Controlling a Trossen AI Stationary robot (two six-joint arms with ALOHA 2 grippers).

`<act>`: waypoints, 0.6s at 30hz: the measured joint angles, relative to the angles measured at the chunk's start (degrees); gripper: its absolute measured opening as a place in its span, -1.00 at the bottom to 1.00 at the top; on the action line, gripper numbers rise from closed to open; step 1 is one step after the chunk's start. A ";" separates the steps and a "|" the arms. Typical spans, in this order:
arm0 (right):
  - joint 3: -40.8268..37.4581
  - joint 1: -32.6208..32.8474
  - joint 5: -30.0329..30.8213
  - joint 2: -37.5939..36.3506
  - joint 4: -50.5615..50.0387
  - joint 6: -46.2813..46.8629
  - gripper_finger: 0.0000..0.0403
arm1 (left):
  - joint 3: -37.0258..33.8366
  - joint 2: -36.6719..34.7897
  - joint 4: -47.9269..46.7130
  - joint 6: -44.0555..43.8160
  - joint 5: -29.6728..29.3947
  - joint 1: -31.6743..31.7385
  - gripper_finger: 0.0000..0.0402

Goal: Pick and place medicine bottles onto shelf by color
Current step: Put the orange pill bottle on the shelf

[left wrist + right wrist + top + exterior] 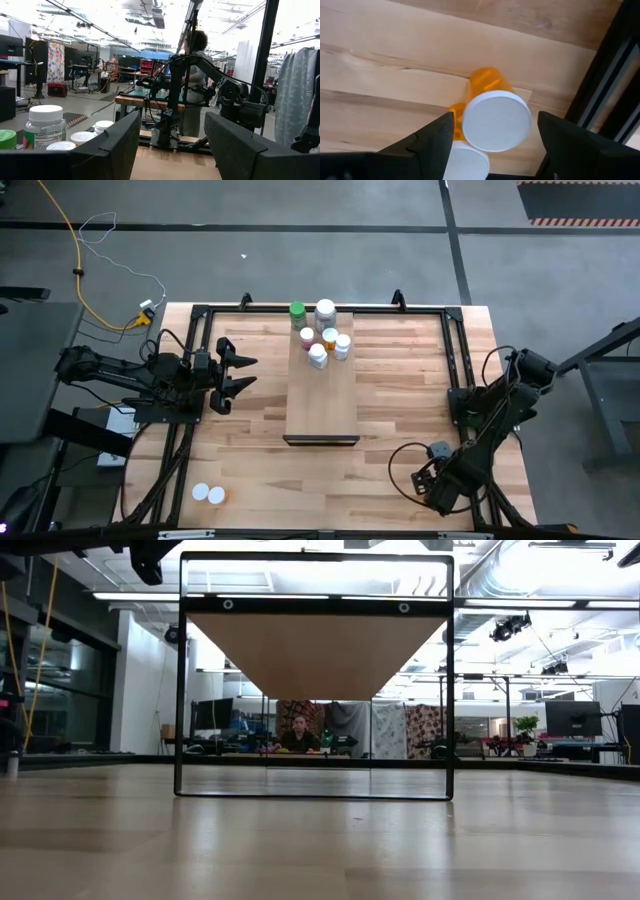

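Looking down from the high camera, I have the shelf (322, 405) lying lengthwise in the middle of the worktop (400, 380), its dark edge toward the near side. Six medicine bottles (322, 335) stand clustered at its far end: a green-capped bottle (297, 311) beside a large white bottle (325, 311) at the very end. Just nearer are a pinkish bottle (307, 335) and an orange bottle (330, 337), then two white-capped ones (318, 356) closest to the bare part of the board. Two more white-capped bottles (207, 494) sit well apart from the shelf, on the near left corner of the worktop.

My left gripper (250, 371) hangs left of the shelf, pointing toward it. Its jaws are spread apart and hold nothing. Through its wrist camera I see the clustered bottles off to one side and the right arm (220, 95) across the worktop, with a person (192, 75) standing behind it.

My right gripper (496, 116) is folded down at the near right of the worktop, by the black frame. Its jaws also stand apart. Its wrist camera shows two orange white-capped bottles (495, 117) on the wood between the fingers (570, 145). I see a gap beside the larger cap and no grip on either. Exactly where that pair sits on the worktop, I cannot tell from above.
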 joint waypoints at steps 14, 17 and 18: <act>0.00 -0.02 -2.06 0.43 -1.32 -0.05 0.38 | 0.00 -0.01 0.00 0.00 0.01 -0.01 0.06; 0.00 0.00 -3.00 1.81 -0.82 -0.91 0.38 | 0.00 -0.01 0.00 0.00 0.01 0.01 0.06; 0.00 0.00 -3.25 2.00 -0.54 -1.28 0.37 | 0.00 0.00 0.00 0.00 0.01 -0.01 0.06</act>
